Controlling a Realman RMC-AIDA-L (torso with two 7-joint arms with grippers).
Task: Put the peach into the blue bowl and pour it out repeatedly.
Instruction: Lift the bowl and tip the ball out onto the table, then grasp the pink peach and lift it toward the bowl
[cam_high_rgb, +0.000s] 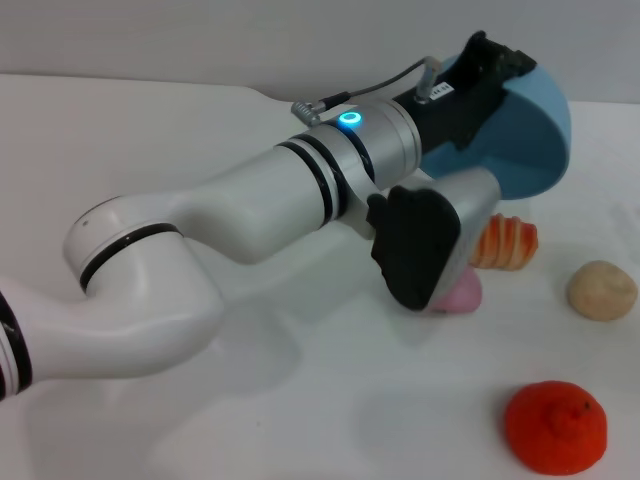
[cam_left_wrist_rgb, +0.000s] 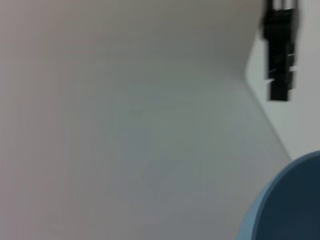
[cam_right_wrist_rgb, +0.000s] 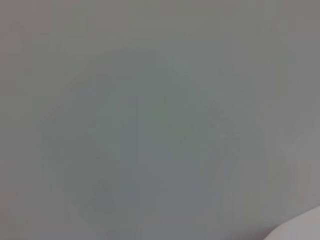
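The blue bowl (cam_high_rgb: 530, 130) is lifted off the table at the back right and tipped on its side, its opening facing towards me and down. My left gripper (cam_high_rgb: 492, 68) is shut on its rim, the left arm reaching across the table. The bowl's rim also shows in the left wrist view (cam_left_wrist_rgb: 287, 205). The pink peach (cam_high_rgb: 462, 296) lies on the table below the bowl, half hidden behind my left wrist's black camera housing. My right gripper is out of view; the right wrist view shows only a blank grey surface.
An orange striped item (cam_high_rgb: 506, 243) lies beside the peach. A beige lump (cam_high_rgb: 601, 290) sits at the right edge. A bumpy orange-red fruit (cam_high_rgb: 555, 427) is at the front right. A blurred dark shape (cam_left_wrist_rgb: 280, 50) hangs far off in the left wrist view.
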